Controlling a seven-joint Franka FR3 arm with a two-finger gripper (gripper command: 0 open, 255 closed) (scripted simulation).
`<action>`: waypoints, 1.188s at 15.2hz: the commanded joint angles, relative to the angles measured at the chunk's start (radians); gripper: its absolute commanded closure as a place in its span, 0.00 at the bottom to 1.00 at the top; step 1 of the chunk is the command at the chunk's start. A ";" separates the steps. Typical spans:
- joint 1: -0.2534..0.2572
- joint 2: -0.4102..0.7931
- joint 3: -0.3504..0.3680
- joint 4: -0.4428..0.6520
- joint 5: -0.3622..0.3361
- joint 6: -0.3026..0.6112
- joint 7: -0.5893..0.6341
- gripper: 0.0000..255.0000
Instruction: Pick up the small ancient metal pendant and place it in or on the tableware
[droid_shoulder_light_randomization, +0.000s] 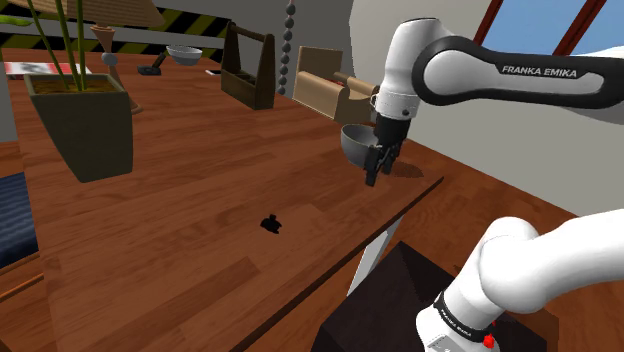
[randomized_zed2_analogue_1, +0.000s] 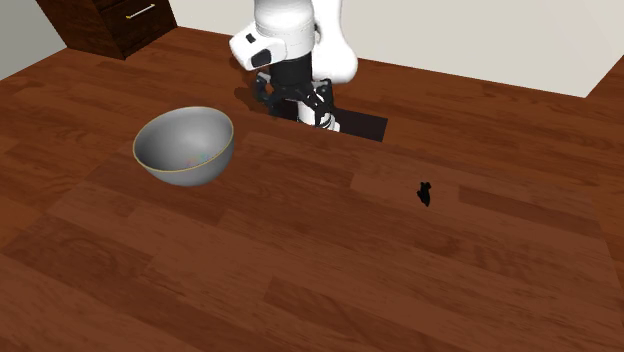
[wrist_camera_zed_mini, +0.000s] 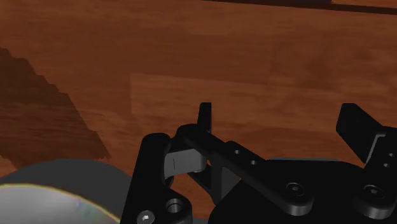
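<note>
Hand (droid_shoulder_light_randomization: 376, 172): released, the two black fingers (wrist_camera_zed_mini: 203, 118) standing well apart in the wrist view, with bare wood between them. Nothing is grasped and neither finger touches any object. The hand hangs pointing down over the brown wooden desk (droid_shoulder_light_randomization: 190, 180), close to the desk's edge on the side of the dark stand (droid_shoulder_light_randomization: 385, 300). Grey bowl (droid_shoulder_light_randomization: 352, 143): upright on the desk just beside the hand, its rim at the hand's flank in the wrist view, with no contact seen. Pendant (droid_shoulder_light_randomization: 271, 223): a small black item lying on the open desk, well apart from the hand. In the shoulder view it lies to the left of the hand and lower in the picture. In the second exterior view it lies toward the right and the bowl toward the left, with the hand standing between the two at the desk's far edge. The pendant is clear of the bowl and of all else. Further out, a planter (droid_shoulder_light_randomization: 82, 120) with green stems and a dark wooden caddy (droid_shoulder_light_randomization: 248, 70) stand on the desk.
</note>
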 joint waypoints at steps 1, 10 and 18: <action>0.027 0.031 0.033 0.012 0.020 0.037 0.009 0.00; 0.120 0.205 0.170 0.128 0.062 0.176 0.041 0.00; 0.185 0.374 0.294 0.269 0.037 0.271 0.084 0.00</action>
